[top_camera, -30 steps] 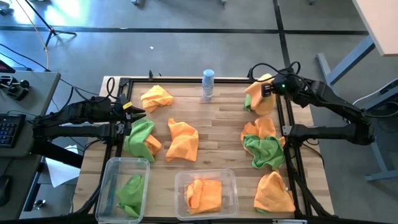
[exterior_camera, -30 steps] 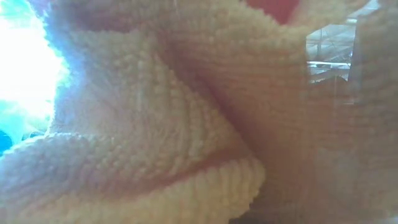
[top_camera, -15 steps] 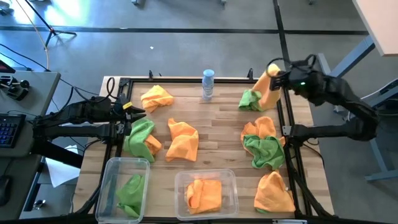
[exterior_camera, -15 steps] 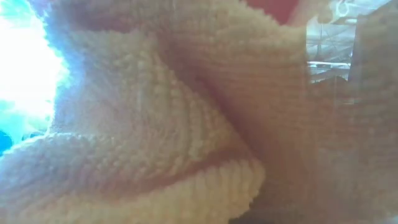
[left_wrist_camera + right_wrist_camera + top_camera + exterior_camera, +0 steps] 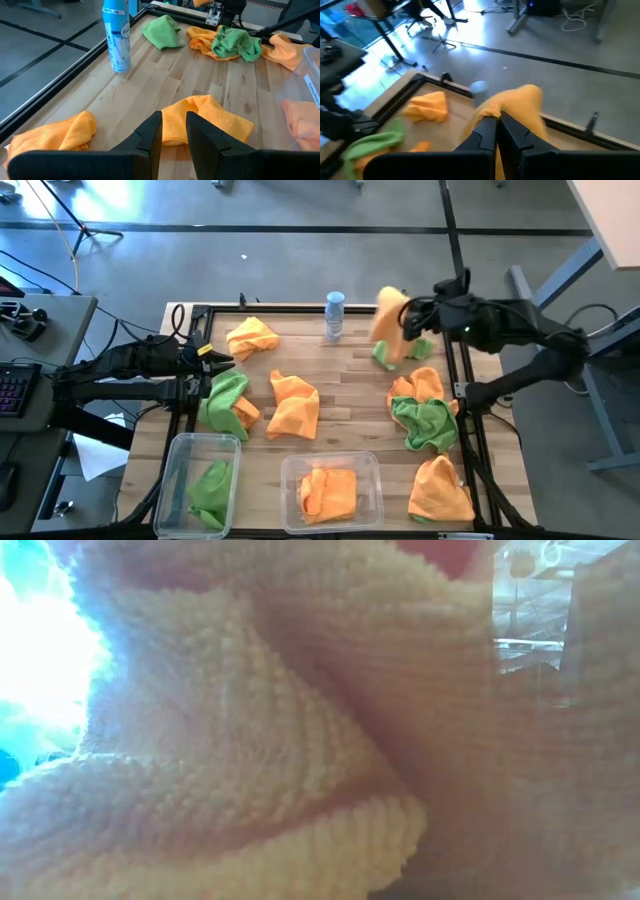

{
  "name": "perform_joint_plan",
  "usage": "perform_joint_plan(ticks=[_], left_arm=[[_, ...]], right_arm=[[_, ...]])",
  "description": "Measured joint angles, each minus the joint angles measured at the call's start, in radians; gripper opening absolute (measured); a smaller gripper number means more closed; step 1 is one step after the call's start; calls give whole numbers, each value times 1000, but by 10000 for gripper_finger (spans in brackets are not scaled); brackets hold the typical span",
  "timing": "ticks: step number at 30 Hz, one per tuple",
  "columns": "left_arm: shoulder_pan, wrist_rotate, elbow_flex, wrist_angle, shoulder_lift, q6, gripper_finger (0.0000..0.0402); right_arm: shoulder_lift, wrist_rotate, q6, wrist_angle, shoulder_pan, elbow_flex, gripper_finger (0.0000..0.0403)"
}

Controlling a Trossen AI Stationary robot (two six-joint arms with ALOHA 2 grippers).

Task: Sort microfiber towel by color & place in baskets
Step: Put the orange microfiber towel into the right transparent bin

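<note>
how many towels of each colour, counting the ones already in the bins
orange microfiber towels: 7 (one is just an orange edge beside the left green one)
green microfiber towels: 5
total: 12

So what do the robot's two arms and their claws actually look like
Both arms are dark, jointed and slim, with black cables looping along them. The left arm has a small orange-yellow patch near its claw. The right arm shows a small green light by the wrist, behind its claw. Each claw ends in two flat, dark, tapering fingers.
</note>
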Motion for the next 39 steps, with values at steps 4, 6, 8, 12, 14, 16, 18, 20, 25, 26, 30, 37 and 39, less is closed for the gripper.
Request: perform_joint_plan(ticks=[4,6,8,12,14,16,18,20,25,26,30,37,39], left_arm=[[0,0,0,0,0,0,74],[0,0,0,0,0,0,74],[0,0,0,0,0,0,74],[0,0,0,0,0,0,74],[0,0,0,0,0,0,74],[0,0,0,0,0,0,74],[0,0,0,0,0,0,74],[0,1,0,0,0,0,74],[0,5,0,0,0,0,74],[0,4,0,0,0,0,74],[0,5,0,0,0,0,74],[0,5,0,0,0,0,74],[0,5,0,0,0,0,74]], right_arm=[[140,61,91,-93,121,163,0],[208,85,139,-133,181,250,0],[275,110,179,-156,239,339,0],[414,155,246,-174,346,504,0],[483,176,279,-174,397,585,0],[513,205,303,-107,444,582,0],[520,207,333,-33,486,542,0],[540,222,390,0,529,535,0],[610,355,457,95,656,538,0],[620,385,459,127,682,538,0],[664,501,458,253,761,539,0],[752,499,493,371,798,539,0],[778,464,538,370,797,539,0]])
